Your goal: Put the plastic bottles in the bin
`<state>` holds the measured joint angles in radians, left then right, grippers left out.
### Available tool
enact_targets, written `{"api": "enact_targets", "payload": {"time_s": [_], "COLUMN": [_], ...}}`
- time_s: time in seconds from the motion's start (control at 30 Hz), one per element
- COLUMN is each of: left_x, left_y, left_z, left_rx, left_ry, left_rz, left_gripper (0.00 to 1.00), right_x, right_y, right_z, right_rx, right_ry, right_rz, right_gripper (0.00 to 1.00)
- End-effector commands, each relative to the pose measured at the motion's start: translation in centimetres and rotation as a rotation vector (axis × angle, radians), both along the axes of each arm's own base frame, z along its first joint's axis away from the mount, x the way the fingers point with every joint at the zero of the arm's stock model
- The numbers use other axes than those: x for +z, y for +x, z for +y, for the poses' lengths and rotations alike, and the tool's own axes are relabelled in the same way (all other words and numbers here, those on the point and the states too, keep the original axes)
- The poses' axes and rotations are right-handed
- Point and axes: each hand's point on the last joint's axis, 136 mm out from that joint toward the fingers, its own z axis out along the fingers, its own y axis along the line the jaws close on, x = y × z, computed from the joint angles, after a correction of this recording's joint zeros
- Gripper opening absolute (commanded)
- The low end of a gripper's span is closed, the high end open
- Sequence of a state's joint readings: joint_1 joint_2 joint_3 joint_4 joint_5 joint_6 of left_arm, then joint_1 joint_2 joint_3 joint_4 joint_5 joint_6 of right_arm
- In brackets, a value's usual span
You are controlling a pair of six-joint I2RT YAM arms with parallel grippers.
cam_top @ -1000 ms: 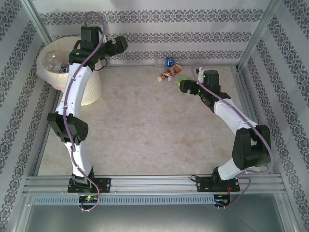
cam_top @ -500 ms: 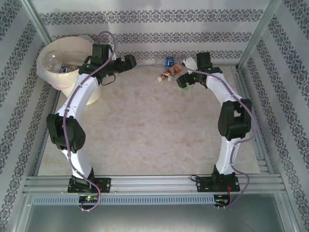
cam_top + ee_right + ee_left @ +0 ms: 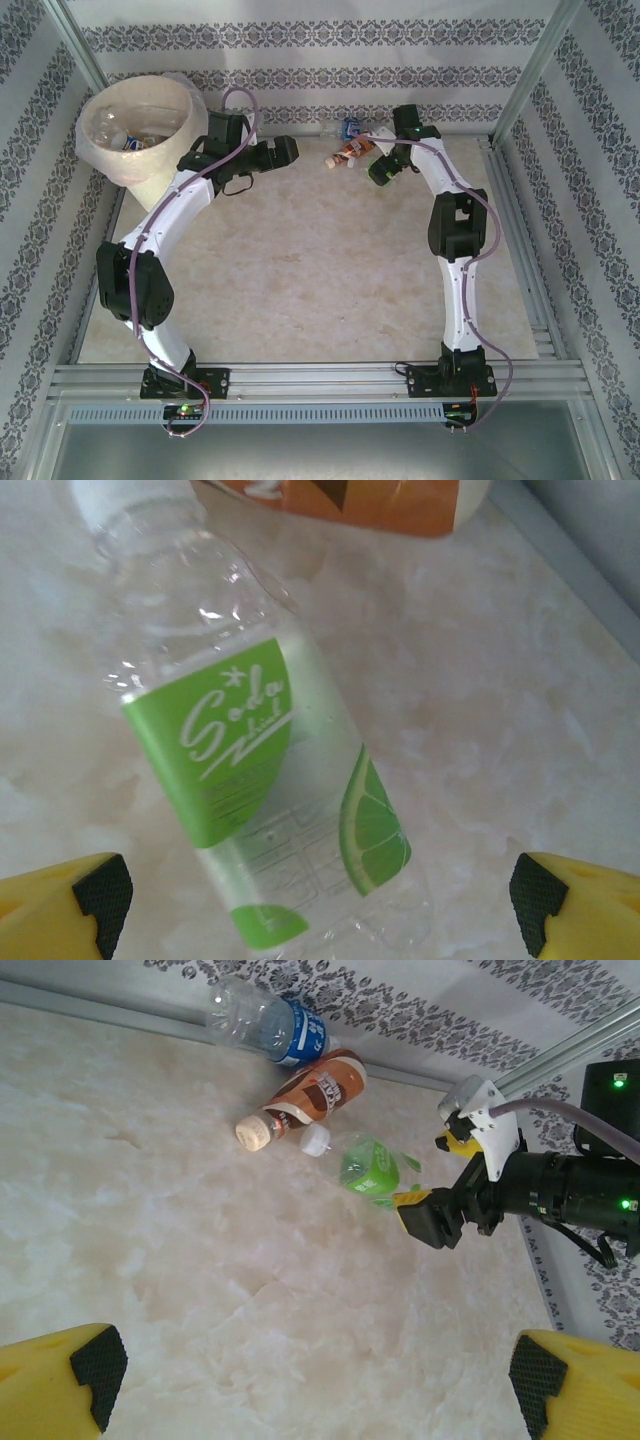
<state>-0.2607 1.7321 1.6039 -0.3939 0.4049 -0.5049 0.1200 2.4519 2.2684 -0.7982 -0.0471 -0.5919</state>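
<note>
Right claw (image 3: 320, 905) spread wide, I hover over the green-labelled bottle (image 3: 250, 780) lying on the table (image 3: 520, 710); my left claw (image 3: 318, 1375) gapes too, holding nothing.

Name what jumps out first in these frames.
The clear plastic bottle with the lime-green label lies on the marbled table, right under the open right gripper. Beside it, at the far edge, lie a brown-orange labelled bottle and a blue-labelled one. The big round cream-white plastic bin sits at the far left corner, bottles already inside.
</note>
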Motion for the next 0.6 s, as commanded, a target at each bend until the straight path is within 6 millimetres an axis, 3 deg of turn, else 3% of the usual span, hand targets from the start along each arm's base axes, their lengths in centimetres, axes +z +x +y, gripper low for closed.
{"api": "enact_targets", "payload": {"time_s": [0.0,0.13,0.27,0.37,0.57], "left_x": [2.1,1.9,1.7,1.6,1.4], "left_y": [0.0,-0.3,-0.3,-0.2,-0.2], "left_z": [0.3,0.7,1.2,1.2,1.1], "left_rx": [0.006,0.018,0.042,0.052,0.046], "left_ry": [0.018,0.036,0.052,0.043,0.040], "left_rz": [-0.095,-0.101,-0.105,-0.105,-0.100], "left_gripper": [1.00,1.00,1.00,1.00,1.00], "right_x": [-1.7,-3.6,-4.3,-4.4,-4.2], "right_y": [-0.7,-1.9,-2.3,-2.3,-3.7], "right_z": [-0.7,0.2,0.6,1.0,2.8], "right_rx": [0.007,0.056,0.049,0.053,0.100], "right_ry": [-0.062,-0.047,-0.029,-0.038,-0.055], "right_rz": [0.072,0.147,0.149,0.109,0.085], "right_gripper": [0.98,0.95,0.92,0.73,0.64]}}
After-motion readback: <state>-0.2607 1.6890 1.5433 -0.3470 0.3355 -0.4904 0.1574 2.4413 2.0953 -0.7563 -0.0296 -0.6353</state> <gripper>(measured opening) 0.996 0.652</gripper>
